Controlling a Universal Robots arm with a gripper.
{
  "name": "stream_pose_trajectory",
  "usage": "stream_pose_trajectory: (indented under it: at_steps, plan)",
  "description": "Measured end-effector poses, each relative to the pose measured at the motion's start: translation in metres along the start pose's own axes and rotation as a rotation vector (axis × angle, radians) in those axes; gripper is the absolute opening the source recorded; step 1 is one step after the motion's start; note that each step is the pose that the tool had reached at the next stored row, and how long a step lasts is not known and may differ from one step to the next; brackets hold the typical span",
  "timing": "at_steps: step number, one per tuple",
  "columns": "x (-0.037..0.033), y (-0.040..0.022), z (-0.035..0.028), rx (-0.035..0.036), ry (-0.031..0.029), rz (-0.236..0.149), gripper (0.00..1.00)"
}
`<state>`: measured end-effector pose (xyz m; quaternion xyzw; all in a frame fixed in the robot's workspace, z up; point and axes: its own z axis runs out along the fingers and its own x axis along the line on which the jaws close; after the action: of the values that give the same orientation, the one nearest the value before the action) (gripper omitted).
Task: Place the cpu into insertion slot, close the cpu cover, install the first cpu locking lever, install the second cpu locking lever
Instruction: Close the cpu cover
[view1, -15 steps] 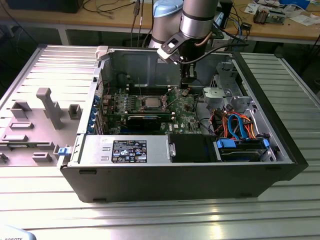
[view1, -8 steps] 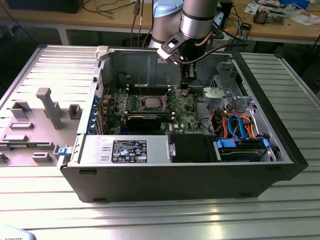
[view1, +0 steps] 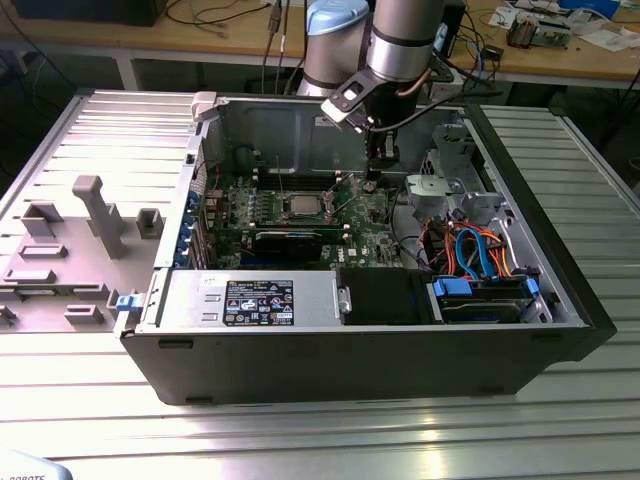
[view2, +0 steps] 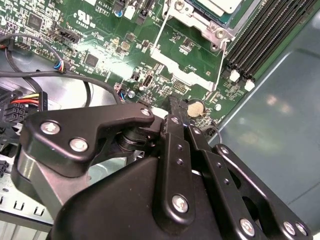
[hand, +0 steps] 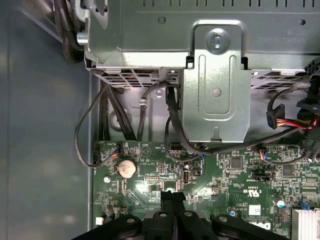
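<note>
Pincer (hand: 172, 196) closed on nothing, tips low over motherboard (hand: 240, 175) near coin cell (hand: 126, 168). Cpu (view1: 303, 206) apparently seated in insertion slot (view2: 192, 17). It is light, stiff and fragile: grip by edges.

My gripper (hand: 173, 199) is matt black with smooth links, set with bright steel screw heads (view2: 180, 202). The circuit board (hand: 210, 170) is green with a glossy, lacquered look. The coin battery (hand: 126, 168) is brushed silver metal. The bracket (hand: 215, 90) is dull grey sheet metal. The cpu (view1: 303, 206) has a satin, silvery-grey metal top. The table (view1: 300, 440) is ribbed bare metal with a sheen.
</note>
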<state>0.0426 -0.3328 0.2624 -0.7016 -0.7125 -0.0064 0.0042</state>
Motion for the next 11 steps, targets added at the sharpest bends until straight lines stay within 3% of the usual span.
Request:
stream_pose_trajectory:
  at_steps: [5,9,11]
  plan:
    - [-0.0001,0.0,0.009,0.0037,0.0001,0.0,0.11]
    - [-0.0003,-0.0017,0.011,0.014,0.0001,0.0,0.11]
    - [-0.0003,-0.0058,0.011,0.0145,0.0001,0.0,0.11]
